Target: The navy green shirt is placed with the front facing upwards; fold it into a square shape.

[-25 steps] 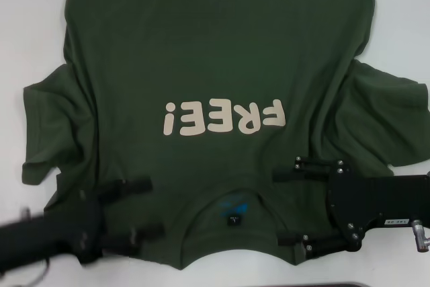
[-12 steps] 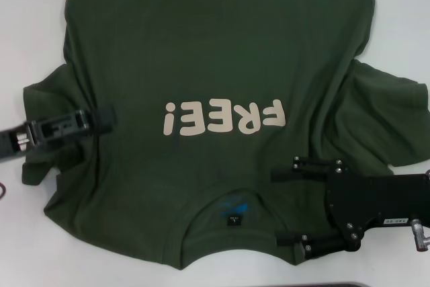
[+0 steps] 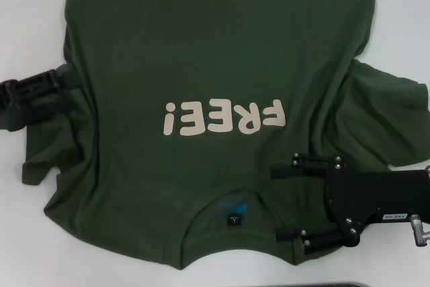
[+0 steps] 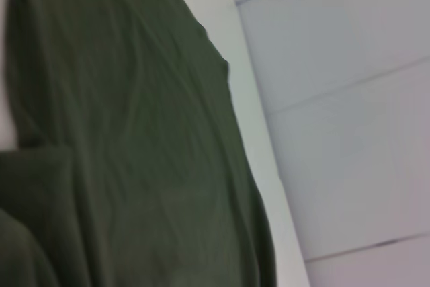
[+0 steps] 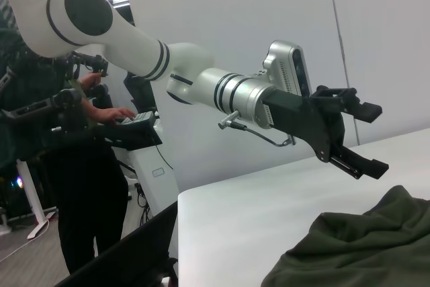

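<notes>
The left gripper point(image 3: 40, 85) hangs over the shirt's left sleeve at the table's left side, and the right wrist view point(image 5: 363, 136) shows its two fingers spread apart with nothing between them. The right gripper point(image 3: 285, 203) sits over the shoulder area just right of the collar, its two fingers point(image 3: 302, 164) set wide apart and empty, pointing toward the neck opening.

Under both lies a white table point(image 3: 27, 18), plain and matte. In the right wrist view a pale wall point(image 5: 269, 5) stands behind the table, and a person in dark clothes point(image 5: 87, 186) works at a stand off to one side.

The navy green shirt point(image 3: 215, 52) carries cream block letters "FREE!" point(image 3: 224, 117) on the chest, reading upside down from the head camera. A small dark neck label point(image 3: 233, 220) sits inside the ribbed collar point(image 3: 215, 201), its print too small to read.

The shirt lies spread front-up across the table, collar toward the robot, hem away. It is dark olive, with both short sleeves rumpled and creased.
</notes>
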Motion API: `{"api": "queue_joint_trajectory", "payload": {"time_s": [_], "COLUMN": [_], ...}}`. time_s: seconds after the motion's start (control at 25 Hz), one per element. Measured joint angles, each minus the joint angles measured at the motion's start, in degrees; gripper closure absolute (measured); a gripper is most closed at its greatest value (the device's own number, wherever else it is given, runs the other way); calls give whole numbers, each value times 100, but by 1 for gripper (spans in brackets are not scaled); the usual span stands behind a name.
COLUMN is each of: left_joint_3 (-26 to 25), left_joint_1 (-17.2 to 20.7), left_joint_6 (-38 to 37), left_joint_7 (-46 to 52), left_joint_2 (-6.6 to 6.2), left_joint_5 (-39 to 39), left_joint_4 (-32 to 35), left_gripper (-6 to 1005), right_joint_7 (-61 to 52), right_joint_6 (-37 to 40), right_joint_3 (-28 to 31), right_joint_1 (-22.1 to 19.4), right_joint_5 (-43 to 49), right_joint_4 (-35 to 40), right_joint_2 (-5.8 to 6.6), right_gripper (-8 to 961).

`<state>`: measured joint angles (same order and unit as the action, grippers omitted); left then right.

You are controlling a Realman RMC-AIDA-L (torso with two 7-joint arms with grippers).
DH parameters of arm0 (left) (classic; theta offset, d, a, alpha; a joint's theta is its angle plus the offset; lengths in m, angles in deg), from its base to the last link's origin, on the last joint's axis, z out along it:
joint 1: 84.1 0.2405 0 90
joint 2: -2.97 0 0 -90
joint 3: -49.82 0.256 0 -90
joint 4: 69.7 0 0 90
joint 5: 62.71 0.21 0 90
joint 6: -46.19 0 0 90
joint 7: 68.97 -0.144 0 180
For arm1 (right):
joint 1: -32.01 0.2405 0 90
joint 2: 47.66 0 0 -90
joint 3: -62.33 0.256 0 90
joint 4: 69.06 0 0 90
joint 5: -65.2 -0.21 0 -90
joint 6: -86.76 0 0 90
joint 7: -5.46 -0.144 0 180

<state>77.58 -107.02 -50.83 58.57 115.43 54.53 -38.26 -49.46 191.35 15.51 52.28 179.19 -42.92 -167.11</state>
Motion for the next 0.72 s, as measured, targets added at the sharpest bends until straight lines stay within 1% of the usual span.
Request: {"api": "queue_joint_trajectory", "payload": {"time_s": [0.16,0.44,0.52,0.6,0.64,0.68,0.72], "left_joint_3": [-13,-44,-43,-43,-43,-20,-13], "left_joint_1": [41,91,95,95,95,79,72], "left_joint_6": [124,173,327,327,434,695,751], "left_joint_7": [74,76,110,110,132,222,242], "left_joint_2": [-42,-55,-57,-57,-58,-60,-63], "left_joint_5": [0,-1,-2,-2,-2,-2,-2], "left_joint_4": [3,3,3,3,3,3,3], "left_gripper": [65,65,65,65,65,65,65], "right_joint_7": [-95,-124,-124,-124,-124,-124,-125], "right_joint_6": [0,0,0,0,0,0,0], "right_joint_3": [0,8,8,8,8,8,7], "right_joint_1": [12,17,19,20,21,22,26], "right_joint_5": [0,0,0,-3,-10,-16,-22], "right_joint_4": [18,29,31,32,32,32,32], "right_joint_2": [2,2,1,2,2,1,2], "right_gripper": [29,30,30,30,30,30,30]}}
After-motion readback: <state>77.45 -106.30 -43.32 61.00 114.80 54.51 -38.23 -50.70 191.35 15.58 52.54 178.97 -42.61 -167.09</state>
